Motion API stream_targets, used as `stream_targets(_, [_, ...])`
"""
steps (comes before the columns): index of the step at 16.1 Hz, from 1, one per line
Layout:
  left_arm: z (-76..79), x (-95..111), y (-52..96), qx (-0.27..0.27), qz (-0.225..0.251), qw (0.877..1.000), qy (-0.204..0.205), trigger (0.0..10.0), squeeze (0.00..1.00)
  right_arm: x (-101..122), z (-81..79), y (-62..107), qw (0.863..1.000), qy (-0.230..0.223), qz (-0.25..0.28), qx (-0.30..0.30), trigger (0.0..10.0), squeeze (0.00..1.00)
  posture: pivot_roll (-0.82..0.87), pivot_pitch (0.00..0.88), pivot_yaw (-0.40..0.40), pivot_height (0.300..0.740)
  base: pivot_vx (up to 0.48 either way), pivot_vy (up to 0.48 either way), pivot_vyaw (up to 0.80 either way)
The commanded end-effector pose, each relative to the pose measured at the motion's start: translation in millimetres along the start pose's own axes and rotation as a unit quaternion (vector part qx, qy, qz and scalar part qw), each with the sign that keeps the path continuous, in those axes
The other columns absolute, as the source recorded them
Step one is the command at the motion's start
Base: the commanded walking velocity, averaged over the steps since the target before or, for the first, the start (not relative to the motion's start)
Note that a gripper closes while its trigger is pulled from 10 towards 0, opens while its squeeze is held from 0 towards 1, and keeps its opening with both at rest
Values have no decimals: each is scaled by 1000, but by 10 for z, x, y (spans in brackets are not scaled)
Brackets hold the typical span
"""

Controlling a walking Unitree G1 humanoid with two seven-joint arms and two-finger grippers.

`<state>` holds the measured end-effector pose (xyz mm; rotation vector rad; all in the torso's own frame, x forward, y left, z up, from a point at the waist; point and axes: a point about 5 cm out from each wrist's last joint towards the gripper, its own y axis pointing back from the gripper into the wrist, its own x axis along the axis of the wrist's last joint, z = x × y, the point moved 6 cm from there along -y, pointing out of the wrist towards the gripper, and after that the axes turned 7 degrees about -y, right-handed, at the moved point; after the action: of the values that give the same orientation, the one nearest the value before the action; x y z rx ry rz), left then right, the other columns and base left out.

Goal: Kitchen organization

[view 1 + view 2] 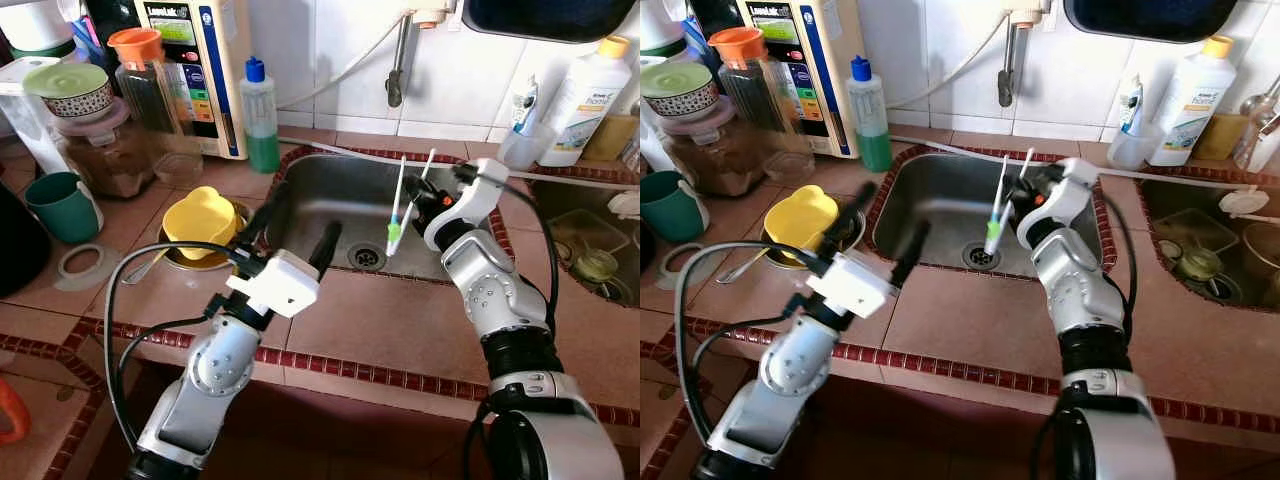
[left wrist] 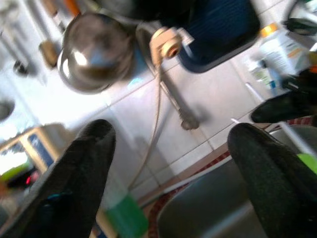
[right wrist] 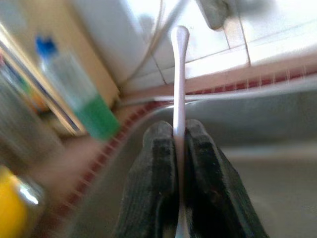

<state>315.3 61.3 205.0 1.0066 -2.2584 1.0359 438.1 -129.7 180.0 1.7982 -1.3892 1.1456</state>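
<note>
Now the right gripper [image 1: 418,192] is clamped on the toothbrush [image 1: 396,212], nearly upright over the sink [image 1: 330,190], with the cup [image 1: 520,148] off to its right, while the left gripper [image 1: 295,225] hangs open.

Two stainless sinks [image 1: 330,190] with one drain [image 1: 366,257] each; one wall tap [image 1: 398,62]; toothbrushes — two [image 1: 397,212] [image 1: 422,172], both standing over the basin. Bottles — one with green liquid and blue cap [image 1: 260,115], one white with orange cap [image 1: 585,98]; one teal mug [image 1: 60,206]; one yellow bowl [image 1: 200,221]; one orange-capped jar [image 1: 147,82].
</note>
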Motion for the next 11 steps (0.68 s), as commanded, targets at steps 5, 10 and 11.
stream_targets(5, [-168,-198,20,37,-60,997,44,10000,1000,-82,-237,-108,950,303,-11,79,0,0,49,33,20,740,0,0,0])
stream_targets(10, [-236,-329,49,56,-100,991,70,10000,1000,-196,-243,-127,899,421,-31,115,0,0,61,24,24,740,0,0,0])
stream_targets(11, [-240,-354,52,57,-106,990,72,10000,1000,-236,-248,-116,889,439,-38,125,627,0,60,24,27,740,0,0,0])
